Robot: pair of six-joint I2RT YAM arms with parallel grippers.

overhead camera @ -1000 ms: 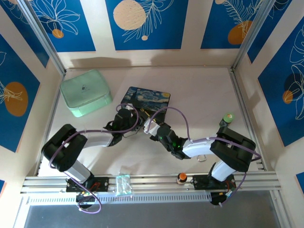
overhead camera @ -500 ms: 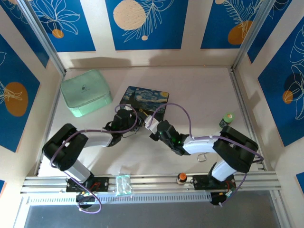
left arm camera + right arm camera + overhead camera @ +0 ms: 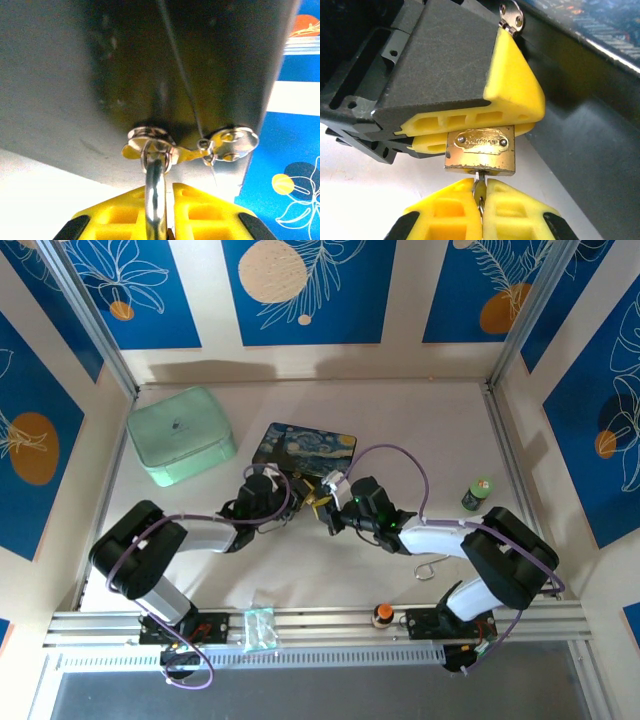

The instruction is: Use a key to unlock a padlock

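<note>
Brass first: I see the padlock (image 3: 480, 155) held just in front of the starry tin (image 3: 305, 448), over the worktop (image 3: 420, 430). My left hand (image 3: 164, 189) is clamped on its shackle end, so the keyhole face points at my right hand (image 3: 481, 202). The lock's long axis runs from hand to hand. My right hand is pinched tight on the key (image 3: 479, 190), blade in line, tip at the keyhole. The tin's dark wall crowds close behind. A mint case (image 3: 180, 448) sits well apart.

Bright, even light fills the overhead view, with soft shadows on the table (image 3: 420, 430). The left wrist view is bright and partly washed out, with glare on the padlock (image 3: 155, 200). The right wrist view is clearer: the padlock (image 3: 480, 150) is sharp, the background soft.
</note>
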